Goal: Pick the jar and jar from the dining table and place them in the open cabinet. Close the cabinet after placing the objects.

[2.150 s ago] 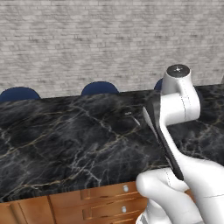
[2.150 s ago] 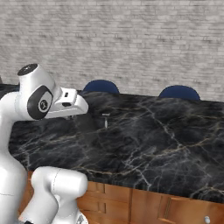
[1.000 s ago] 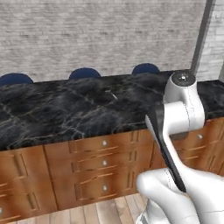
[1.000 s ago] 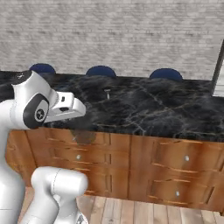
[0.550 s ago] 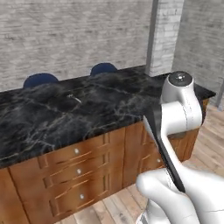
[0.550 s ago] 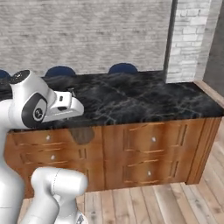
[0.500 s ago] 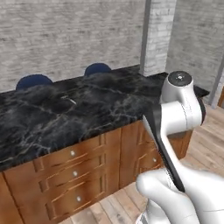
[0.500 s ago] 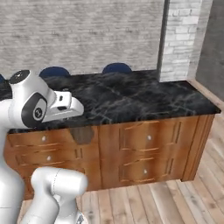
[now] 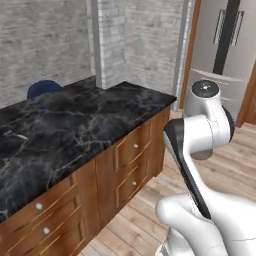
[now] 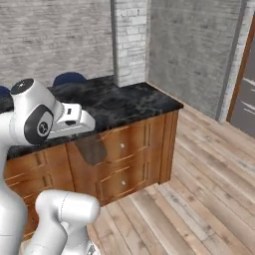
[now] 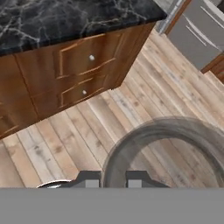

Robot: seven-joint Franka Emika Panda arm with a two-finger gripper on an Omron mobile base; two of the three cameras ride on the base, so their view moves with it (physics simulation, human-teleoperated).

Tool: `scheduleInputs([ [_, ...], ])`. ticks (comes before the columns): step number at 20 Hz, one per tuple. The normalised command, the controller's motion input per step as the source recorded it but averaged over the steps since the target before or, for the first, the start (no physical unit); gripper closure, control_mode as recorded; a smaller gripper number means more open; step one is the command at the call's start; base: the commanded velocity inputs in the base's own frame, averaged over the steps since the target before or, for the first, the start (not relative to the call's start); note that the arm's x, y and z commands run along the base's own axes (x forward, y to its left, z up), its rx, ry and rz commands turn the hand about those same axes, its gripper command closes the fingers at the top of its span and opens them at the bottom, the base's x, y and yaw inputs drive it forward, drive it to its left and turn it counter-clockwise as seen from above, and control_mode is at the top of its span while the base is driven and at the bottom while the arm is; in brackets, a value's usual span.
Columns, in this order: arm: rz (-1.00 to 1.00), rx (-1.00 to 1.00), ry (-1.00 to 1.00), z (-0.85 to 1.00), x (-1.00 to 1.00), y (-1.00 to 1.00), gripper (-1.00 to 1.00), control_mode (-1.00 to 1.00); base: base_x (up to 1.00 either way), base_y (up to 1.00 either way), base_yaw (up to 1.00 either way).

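Base has driven and turned: a second ago both base views faced the long side of the dining table (image 9: 75, 120); now they look past its end corner onto plank floor (image 10: 199, 189), with a grey refrigerator (image 9: 225, 45) ahead of the gripper and to its right. The whole picture shifted, so the camera moved, not the furniture.

Gripper (image 11: 111, 180): fingers set narrow, unchanged over that second. A see-through grey jar (image 10: 92, 149) hangs directly beneath the hand, clear of the tabletop (in the hand view it is a blurred round rim just beyond the fingertips). Judged gripped.

The table's drawer fronts (image 11: 83, 57) lie beyond the gripper, off to one side.

Reading: transit leg, first jar in carriage. Placing, the second jar and closing the cabinet remain.
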Motion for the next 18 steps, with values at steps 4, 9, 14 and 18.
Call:
scheduleInputs([
  [4, 0.00, 0.00, 0.00, 0.00, 0.00, 0.00, 1.00, 1.00, 0.18, -0.28, -0.51],
  [9, 0.00, 0.00, 0.00, 0.00, 0.00, 0.00, 1.00, 1.00, 0.21, -0.21, -0.45],
  [14, 0.00, 0.00, 0.00, 0.00, 0.00, 0.00, 1.00, 1.00, 0.22, -0.07, -0.45],
  [18, 0.00, 0.00, 0.00, 0.00, 0.00, 0.00, 1.00, 1.00, 0.21, -0.10, -0.47],
])
